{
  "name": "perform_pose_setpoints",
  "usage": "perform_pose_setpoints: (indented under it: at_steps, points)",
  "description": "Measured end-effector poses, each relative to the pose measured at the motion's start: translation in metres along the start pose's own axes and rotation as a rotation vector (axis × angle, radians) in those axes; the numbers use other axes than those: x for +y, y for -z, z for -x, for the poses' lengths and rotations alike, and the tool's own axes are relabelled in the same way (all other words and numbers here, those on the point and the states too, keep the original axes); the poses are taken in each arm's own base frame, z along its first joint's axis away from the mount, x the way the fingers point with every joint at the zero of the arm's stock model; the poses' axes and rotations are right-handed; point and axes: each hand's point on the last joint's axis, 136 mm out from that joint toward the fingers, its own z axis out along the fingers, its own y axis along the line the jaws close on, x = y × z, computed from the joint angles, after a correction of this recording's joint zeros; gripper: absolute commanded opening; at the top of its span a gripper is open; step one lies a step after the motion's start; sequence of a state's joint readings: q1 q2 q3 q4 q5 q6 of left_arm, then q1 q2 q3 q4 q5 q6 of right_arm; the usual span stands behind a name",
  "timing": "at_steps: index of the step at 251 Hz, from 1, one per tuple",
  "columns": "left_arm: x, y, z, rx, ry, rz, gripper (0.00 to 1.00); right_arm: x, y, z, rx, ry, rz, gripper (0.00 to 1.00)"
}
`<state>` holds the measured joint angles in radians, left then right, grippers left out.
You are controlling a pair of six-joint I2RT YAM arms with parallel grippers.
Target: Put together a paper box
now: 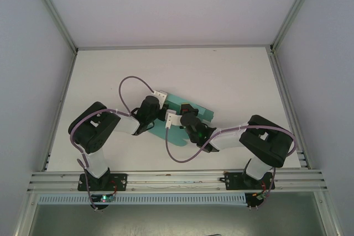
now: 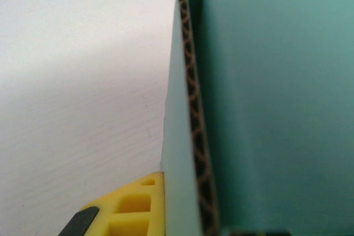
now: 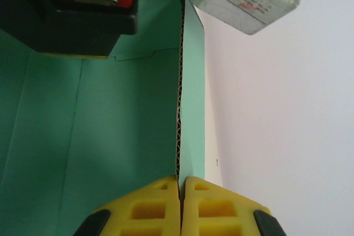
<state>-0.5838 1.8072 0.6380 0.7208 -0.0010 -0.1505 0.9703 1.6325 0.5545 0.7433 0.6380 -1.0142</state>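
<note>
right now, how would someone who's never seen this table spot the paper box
Look at the middle of the white table, where the left arm and right arm meet. The paper box lies there, thin card with a wall folded up. It is the only teal-green thing there.

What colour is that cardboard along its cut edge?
Brown and wavy, between the teal-green faces of the paper box; best seen in left wrist view.

In my right gripper (image 3: 181,192) stands a wall of the paper box (image 3: 110,125) — floor to its left, table (image 3: 276,136) to its right.
</note>
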Motion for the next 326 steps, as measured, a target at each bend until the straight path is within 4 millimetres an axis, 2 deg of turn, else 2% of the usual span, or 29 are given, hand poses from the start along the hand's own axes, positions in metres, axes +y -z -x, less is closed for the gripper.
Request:
perform_pose_setpoints:
  at_steps: [45,66,100,122,144,196,265,300,319,326]
  points:
    - [0.002,-0.001,0.003,-0.018,0.041,-0.041,0.19,-0.001,-0.003,-0.002,-0.006,-0.022,0.013,0.0]
    - [0.001,0.0,0.005,-0.021,0.047,-0.067,0.29,-0.001,-0.004,-0.002,-0.009,-0.027,0.02,0.0]
    - [-0.004,-0.001,0.025,-0.081,0.049,-0.096,0.34,-0.001,-0.004,-0.001,-0.012,-0.025,0.03,0.0]
    - [-0.005,-0.003,0.036,-0.099,0.045,-0.101,0.25,-0.002,-0.004,-0.001,-0.011,-0.028,0.031,0.0]
    - [-0.004,-0.005,0.036,-0.091,0.026,-0.096,0.0,-0.002,-0.005,-0.003,-0.004,-0.034,0.034,0.0]
    - [0.0,-0.011,0.039,-0.081,-0.016,-0.061,0.0,-0.003,-0.005,-0.003,-0.002,-0.041,0.036,0.0]
    - [0.006,-0.01,0.035,-0.057,0.101,0.092,0.0,-0.006,-0.006,0.0,-0.007,-0.068,0.03,0.0]
    - [0.006,-0.009,0.034,-0.068,0.103,0.158,0.0,-0.005,-0.006,0.0,-0.007,-0.071,0.031,0.0]
    - [0.006,-0.008,0.034,-0.068,0.094,0.157,0.0,-0.006,-0.006,0.0,-0.009,-0.085,0.03,0.18]
    - [0.005,-0.009,0.034,-0.067,0.089,0.152,0.0,-0.006,-0.006,-0.001,-0.007,-0.101,0.028,0.22]
